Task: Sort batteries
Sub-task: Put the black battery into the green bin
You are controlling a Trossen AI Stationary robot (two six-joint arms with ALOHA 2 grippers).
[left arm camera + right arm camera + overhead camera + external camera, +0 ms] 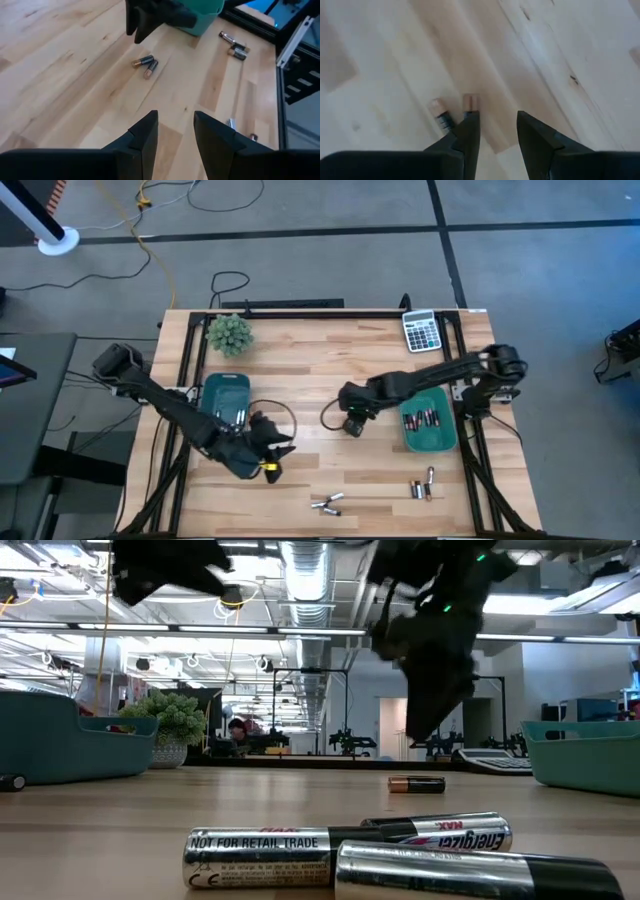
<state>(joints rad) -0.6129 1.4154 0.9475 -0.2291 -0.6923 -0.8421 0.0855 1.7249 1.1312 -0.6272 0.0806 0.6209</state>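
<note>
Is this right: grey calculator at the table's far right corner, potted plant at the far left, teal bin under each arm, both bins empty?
Not quite. The high view shows batteries lying in the right teal bin, and a few in the left bin, so neither is empty. The calculator and the potted plant sit as you say.

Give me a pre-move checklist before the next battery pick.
1. Left gripper empty, fingers apart: ok.
2. Right gripper empty, fingers apart: ok.
3. Loose batteries on the table near the front edge, uncovered: ok.
4. Right teal bin already holds batteries, with room left: ok.
5. Left teal bin not blocked: not ok, left arm crosses it.
6. Right gripper lined up on a battery: not ok.
</note>
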